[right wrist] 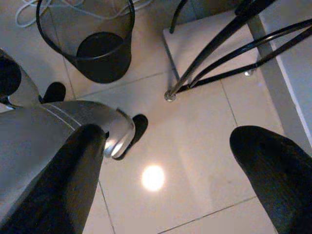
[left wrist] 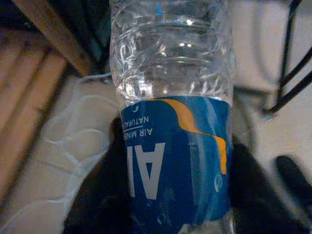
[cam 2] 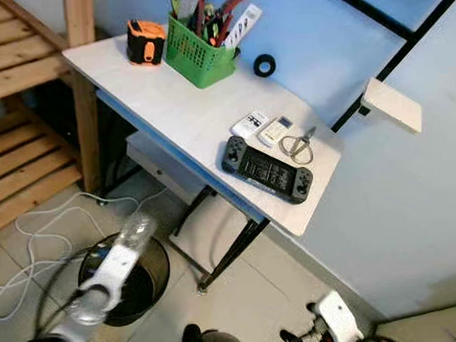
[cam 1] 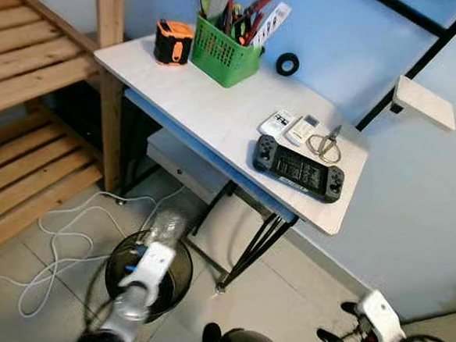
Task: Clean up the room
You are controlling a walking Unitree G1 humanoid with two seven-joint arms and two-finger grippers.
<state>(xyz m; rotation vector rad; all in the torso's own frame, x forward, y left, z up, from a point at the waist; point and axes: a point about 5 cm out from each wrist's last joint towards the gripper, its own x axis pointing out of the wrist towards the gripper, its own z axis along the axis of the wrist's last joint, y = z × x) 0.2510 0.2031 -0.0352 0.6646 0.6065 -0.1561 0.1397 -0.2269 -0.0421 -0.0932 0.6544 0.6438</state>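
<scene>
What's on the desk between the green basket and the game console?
In the left eye view, two small white remotes lie just before the game console; the rest of the desk back to the green basket is bare but for a black roll of tape beside the basket.

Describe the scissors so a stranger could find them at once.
Start at the white table against the blue wall and go to its end far from the green basket. The scissors lie beside two small white remotes, behind the black game console; they alone have looped handles.

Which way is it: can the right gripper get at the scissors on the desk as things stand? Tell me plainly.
Probably not yet. The right gripper hangs open high over the floor tiles, while the scissors lie on the desk, beside the game console.
</scene>
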